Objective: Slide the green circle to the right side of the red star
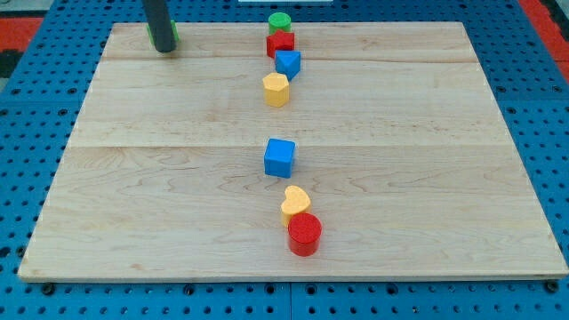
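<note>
The green circle (pixel 280 21) sits at the view's top centre, touching the top edge of the red star (pixel 281 43) just below it. My tip (pixel 164 50) rests on the board near the top left corner, far to the left of both blocks. A second green block (pixel 173 35) shows as a sliver behind the rod's right side; its shape is hidden.
A blue block (pixel 288 63) touches the red star's lower right, with a yellow block (pixel 276 90) below it. A blue cube (pixel 279 157) stands mid-board. A yellow heart (pixel 295 203) and a red cylinder (pixel 304 235) touch near the bottom. The wooden board (pixel 427 178) lies on a blue pegboard.
</note>
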Robot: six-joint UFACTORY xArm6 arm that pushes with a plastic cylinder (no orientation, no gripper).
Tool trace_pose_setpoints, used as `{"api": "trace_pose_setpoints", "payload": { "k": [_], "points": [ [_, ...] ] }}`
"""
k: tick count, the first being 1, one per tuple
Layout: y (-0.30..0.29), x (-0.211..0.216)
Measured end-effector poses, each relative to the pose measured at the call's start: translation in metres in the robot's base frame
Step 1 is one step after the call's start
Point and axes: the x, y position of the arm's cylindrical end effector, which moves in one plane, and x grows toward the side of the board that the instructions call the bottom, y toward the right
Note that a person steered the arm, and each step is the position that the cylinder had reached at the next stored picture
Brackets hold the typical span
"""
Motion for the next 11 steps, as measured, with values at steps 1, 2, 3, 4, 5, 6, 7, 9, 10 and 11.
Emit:
{"api": "trace_pose_setpoints", "payload": {
  "k": [1, 2, 3, 4, 5, 6, 7, 9, 10, 11],
  "points": [
    [0.034, 0.001],
    [0.036, 0.001],
    [0.036, 0.001],
    [0.039, 0.001],
    [0.046, 0.001],
    [0.079, 0.002],
    [0.127, -0.029],
    [0.126, -0.054],
    [0.162, -0.054],
    [0.231, -0.014]
  ]
}}
